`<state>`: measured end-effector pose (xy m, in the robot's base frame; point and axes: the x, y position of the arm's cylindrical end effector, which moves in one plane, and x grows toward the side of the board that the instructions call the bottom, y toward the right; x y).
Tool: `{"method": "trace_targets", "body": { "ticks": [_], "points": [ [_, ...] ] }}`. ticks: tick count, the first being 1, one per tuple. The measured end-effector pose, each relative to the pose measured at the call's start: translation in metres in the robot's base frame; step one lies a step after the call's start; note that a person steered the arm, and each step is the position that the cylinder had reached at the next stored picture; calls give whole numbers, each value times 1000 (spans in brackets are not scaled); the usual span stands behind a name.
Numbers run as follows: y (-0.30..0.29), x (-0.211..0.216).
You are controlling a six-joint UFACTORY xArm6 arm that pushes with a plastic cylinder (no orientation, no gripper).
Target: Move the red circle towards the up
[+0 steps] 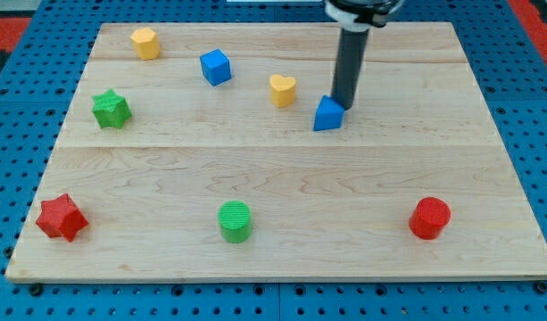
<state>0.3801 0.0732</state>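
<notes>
A: One red circle (430,218) sits near the view's bottom right corner of the wooden board (273,169), upright on its flat end, with nothing touching it.

B: And the tip?

A: My tip (347,108) is well apart from that circle, up in the view's upper middle. It stands right against the upper right edge of a blue triangular block (327,114); touching or a hair off, I cannot tell.

B: Is the tool spread or pinched on anything?

A: Neither. It is a plain dark rod with no jaws, holding nothing, standing almost upright with its end down at the board.

B: What lies around that?

A: A yellow heart (283,90) is just to the view's left of the blue triangular block. Farther left is a blue cube (216,67), then a yellow block (145,43) near the top left corner, its shape hard to make out. A green star (111,109) is by the left edge. Along the bottom, a red star (60,218) sits in the left corner and a green circle (236,221) near the middle, well apart from the red circle.
</notes>
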Motion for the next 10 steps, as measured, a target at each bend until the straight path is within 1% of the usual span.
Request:
{"method": "trace_targets", "body": {
  "ticks": [1,2,3,4,5,6,7,8,9,10],
  "points": [
    [-15,2],
    [72,42],
    [166,118],
    [185,219],
    [128,238],
    [112,202],
    [81,155],
    [49,123],
    [57,123],
    [38,123]
  ]
}}
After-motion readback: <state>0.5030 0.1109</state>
